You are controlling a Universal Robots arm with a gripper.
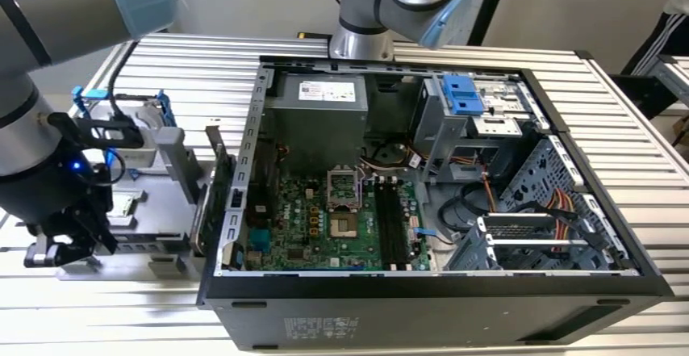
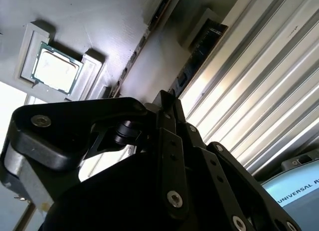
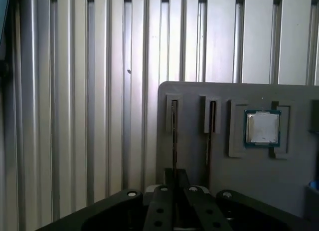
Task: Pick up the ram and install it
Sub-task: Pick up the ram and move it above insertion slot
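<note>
A robot arm works at a grey holder [image 3: 294, 186] on a ribbed metal table [image 3: 75, 91]. An open computer case [image 1: 431, 307] sits just beside the holder, on the exterior view's right of it.

In the first wrist view the ram [image 3: 173, 128] is held on edge just above a narrow slot near one corner of the holder. A second stick [image 3: 212, 126] stands in the next slot, just beside it. A square processor chip [image 3: 262, 127] lies in a pocket past that.

The gripper [image 3: 174, 180] is at the middle of the ram, lined up with its length. It has closed on the stick. In the exterior view the gripper [image 1: 52, 253] hangs low over the end of the holder nearest the camera.

Likely risks: the ram is thin, and it may tilt in the gripper. It could then slip free. Sideways drift could knock the second stick. Squeezing too hard could damage the board.
</note>
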